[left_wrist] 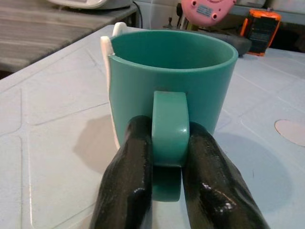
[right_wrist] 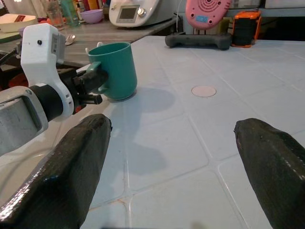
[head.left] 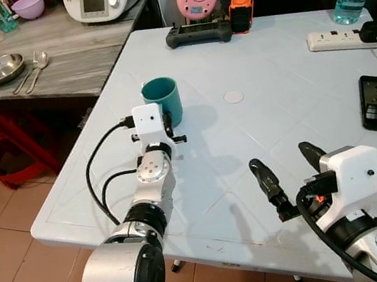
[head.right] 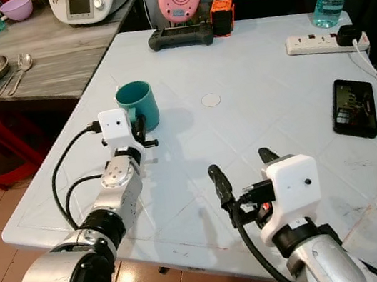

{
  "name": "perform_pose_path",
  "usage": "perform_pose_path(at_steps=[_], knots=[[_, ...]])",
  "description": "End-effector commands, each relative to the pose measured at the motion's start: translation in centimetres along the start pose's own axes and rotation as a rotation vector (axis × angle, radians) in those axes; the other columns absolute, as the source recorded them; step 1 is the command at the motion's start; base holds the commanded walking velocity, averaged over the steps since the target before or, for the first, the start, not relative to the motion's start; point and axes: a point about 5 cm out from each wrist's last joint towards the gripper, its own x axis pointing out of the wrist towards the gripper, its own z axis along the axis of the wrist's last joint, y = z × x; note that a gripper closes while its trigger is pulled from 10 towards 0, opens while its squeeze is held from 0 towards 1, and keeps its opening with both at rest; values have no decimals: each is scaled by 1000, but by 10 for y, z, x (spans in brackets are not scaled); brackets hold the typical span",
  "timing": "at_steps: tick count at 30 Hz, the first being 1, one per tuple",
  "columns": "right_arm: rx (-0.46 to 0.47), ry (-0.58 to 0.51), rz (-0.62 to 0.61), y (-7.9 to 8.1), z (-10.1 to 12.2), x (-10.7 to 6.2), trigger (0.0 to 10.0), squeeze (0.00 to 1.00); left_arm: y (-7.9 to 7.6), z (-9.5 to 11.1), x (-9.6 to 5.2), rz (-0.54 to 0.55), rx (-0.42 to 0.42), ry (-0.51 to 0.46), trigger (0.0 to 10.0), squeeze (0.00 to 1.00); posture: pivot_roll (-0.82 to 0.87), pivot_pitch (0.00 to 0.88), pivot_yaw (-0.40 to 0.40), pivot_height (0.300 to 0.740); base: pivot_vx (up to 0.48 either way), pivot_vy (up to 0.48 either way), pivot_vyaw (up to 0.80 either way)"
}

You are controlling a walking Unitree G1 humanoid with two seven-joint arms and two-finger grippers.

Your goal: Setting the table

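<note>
From the head cameras, the teal mug (head.left: 163, 99) stands upright on the white bench (head.left: 272, 120), toward its left edge, and the left gripper (head.left: 166, 132) reaches in from the near side to meet its handle, a sensible hold because it keeps the mug level. The right gripper (head.left: 289, 174) hovers low over the near part of the bench with its fingers spread wide and nothing between them, apparently kept free. In the left wrist view, the two black fingers (left_wrist: 129, 167) are clamped on the mug's handle (left_wrist: 169, 129), one on each side, with the mug's base seemingly resting on the bench. In the right wrist view, the mug sits well ahead and to the left, beyond the left finger.
</note>
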Motion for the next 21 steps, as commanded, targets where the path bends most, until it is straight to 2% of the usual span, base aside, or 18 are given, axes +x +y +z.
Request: perform_pose_path(at_steps=[1,9,12,14,15,17,18,19,21], knots=[[4,6,16,1,-1,0,10000,0,2,3,2,-5,-13,-4,0,0,-426,97,71,740,0,0,0],[7,2,39,1,-3,6,10000,0,5,5,1,-52,-36,-24,0,0,-379,69,73,740,0,0,0],[8,0,50,2,-4,9,10000,0,11,4,0,-59,-20,-33,0,0,-354,60,73,740,0,0,0],[13,-1,62,1,-6,14,10000,0,23,4,-2,-64,4,-50,0,0,-332,53,70,740,0,0,0],[14,2,69,1,-8,17,7725,0,32,4,-4,-60,28,-62,0,0,-298,44,71,740,0,0,0],[12,7,75,1,-11,22,8314,0,48,3,-8,-44,71,-83,0,0,-275,38,70,740,0,0,0],[13,9,74,1,-13,26,0,0,62,4,-12,-25,116,-103,0,0,-250,32,70,740,0,0,0],[16,12,70,-1,-16,31,0,0,76,4,-17,-5,165,-124,0,0,-221,23,68,740,0,0,0],[25,11,71,-2,-19,36,0,0,91,3,-24,19,184,-133,0,0,-191,14,65,740,0,0,0]])
